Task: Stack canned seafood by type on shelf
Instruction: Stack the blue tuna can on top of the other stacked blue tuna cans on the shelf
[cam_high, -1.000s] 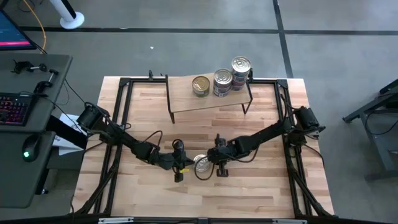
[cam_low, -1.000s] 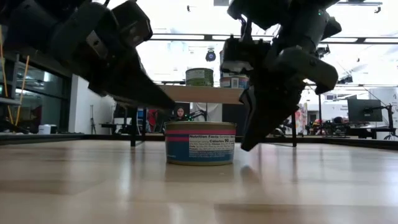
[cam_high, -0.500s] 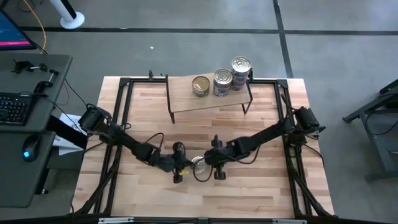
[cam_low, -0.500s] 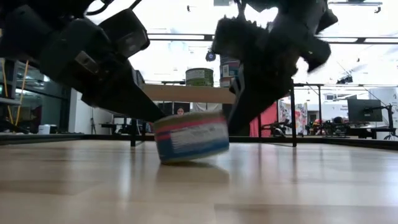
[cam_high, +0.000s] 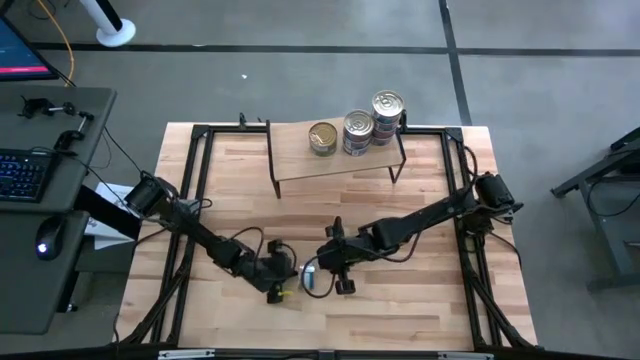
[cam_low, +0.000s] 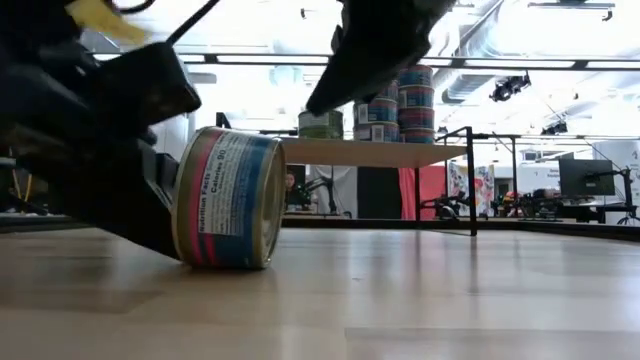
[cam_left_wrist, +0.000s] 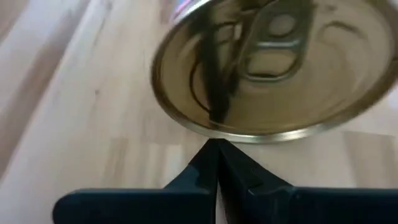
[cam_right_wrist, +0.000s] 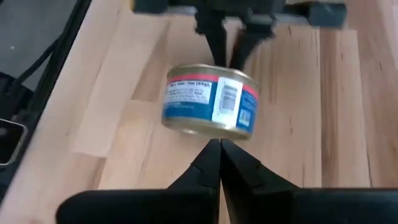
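One tin (cam_high: 308, 277) with a pink and blue label stands on its edge on the tabletop, slightly tilted (cam_low: 228, 197). Its silver pull-tab lid (cam_left_wrist: 273, 68) faces my left gripper (cam_high: 282, 283). That gripper is shut, on the tin's left. My right gripper (cam_high: 335, 272), also shut, is on the tin's right, and its tip (cam_right_wrist: 219, 144) is close by the tin's label side (cam_right_wrist: 210, 106). The shelf (cam_high: 335, 160) stands at the far edge. It carries a gold-lidded tin (cam_high: 322, 137) and two stacks of tins (cam_high: 358, 130) (cam_high: 388, 112). My left gripper meets the lid's rim (cam_left_wrist: 214, 135) with the tips of its shut fingers (cam_left_wrist: 214, 163), coming low from the table's left. The tin rests on its edge on the table, lid side toward the fingers. Whether my right gripper touches the tin, I cannot tell.
A black metal frame (cam_high: 190, 200) runs along the table's left, right and far edges. Bare planks lie between the arms and the shelf (cam_high: 330, 205). A desk with a keyboard and mouse (cam_high: 30, 200) stands left of the table.
The tin lay flat on the table between my two grippers. It has tipped up onto its edge and shifted toward the table's near-left. Both grippers have moved toward the near edge, the right one also leftward.
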